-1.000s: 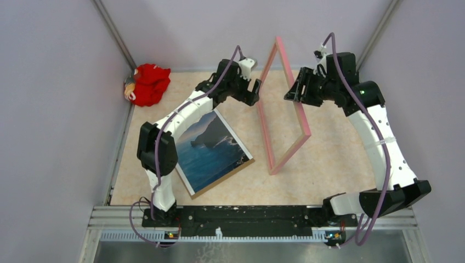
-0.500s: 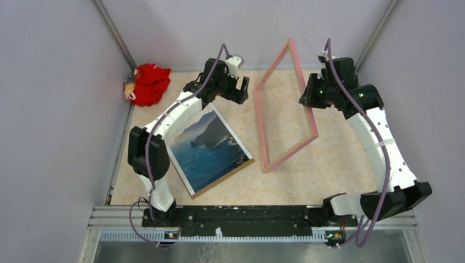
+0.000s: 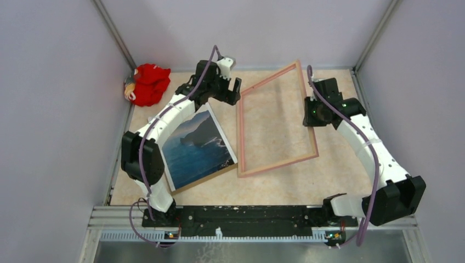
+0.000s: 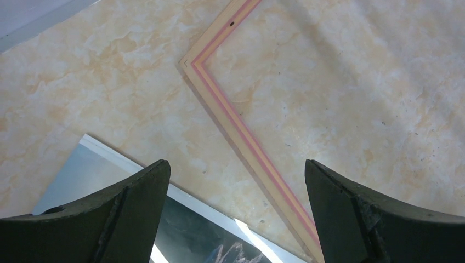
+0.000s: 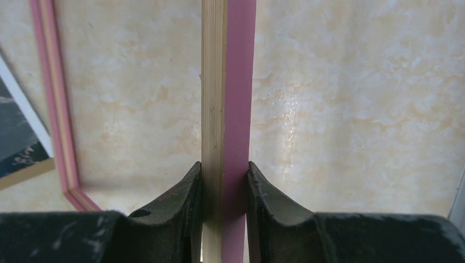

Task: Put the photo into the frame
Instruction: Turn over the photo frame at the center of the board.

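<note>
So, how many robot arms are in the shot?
2. The left arm reaches past the far end of the photo, its fingers open and empty; the right arm has its fingers pinching the right rail of the frame. None seems hidden.

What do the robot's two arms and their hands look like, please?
The left arm and right arm share white curved shells, black joints and black bases. A purple cable runs along each. Small green lights glow near the right wrist. The left hand and right hand are black, each with two broad, curved fingers.
</note>
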Action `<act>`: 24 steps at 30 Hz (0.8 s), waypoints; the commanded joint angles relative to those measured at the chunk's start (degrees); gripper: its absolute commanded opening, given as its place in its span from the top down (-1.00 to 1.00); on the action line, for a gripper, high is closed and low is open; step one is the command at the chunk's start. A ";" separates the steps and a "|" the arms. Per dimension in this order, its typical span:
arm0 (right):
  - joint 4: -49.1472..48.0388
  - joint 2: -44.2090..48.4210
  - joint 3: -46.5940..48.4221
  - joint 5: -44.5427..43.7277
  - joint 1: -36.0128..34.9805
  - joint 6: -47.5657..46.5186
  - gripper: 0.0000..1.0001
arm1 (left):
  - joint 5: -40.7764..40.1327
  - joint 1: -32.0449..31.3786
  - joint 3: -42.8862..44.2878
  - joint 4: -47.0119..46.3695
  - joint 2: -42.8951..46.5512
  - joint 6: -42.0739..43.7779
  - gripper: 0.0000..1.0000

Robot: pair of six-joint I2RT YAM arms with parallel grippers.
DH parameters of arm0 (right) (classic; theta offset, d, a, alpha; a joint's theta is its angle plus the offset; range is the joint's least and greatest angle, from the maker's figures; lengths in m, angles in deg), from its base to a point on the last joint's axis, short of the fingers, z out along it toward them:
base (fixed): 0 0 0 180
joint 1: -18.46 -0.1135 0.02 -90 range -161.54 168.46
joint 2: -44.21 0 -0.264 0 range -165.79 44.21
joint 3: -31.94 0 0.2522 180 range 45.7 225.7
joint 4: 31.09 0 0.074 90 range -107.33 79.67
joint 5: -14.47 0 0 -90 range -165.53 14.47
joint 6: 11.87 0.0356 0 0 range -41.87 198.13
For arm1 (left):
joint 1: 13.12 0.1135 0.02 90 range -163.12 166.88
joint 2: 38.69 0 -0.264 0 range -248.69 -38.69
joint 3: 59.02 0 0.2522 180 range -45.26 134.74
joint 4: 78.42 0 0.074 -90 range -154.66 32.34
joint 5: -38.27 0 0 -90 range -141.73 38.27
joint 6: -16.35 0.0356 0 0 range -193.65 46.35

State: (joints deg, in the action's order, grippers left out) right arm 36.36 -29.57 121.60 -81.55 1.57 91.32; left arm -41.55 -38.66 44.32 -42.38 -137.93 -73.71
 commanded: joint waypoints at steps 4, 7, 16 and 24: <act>0.69 -3.15 -6.16 -8.61 -3.54 -8.95 0.91 | -0.89 0.10 -1.33 -1.76 2.25 2.09 -0.97; -1.25 -5.71 -9.28 -11.64 -3.59 -8.80 0.91 | -1.67 0.05 -2.92 -2.36 1.83 3.11 -0.97; -5.91 -18.11 -13.59 -22.28 -5.06 -2.76 0.90 | -5.28 0.05 -5.37 -1.89 1.56 5.19 -0.97; -9.72 -25.18 -16.14 -30.67 -4.50 2.85 0.91 | -5.87 0.20 -6.92 -1.49 3.48 7.10 -0.97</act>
State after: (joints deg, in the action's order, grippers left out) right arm 28.80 -52.04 107.24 -101.20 -2.91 89.82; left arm -46.45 -38.66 38.20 -43.05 -137.83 -68.11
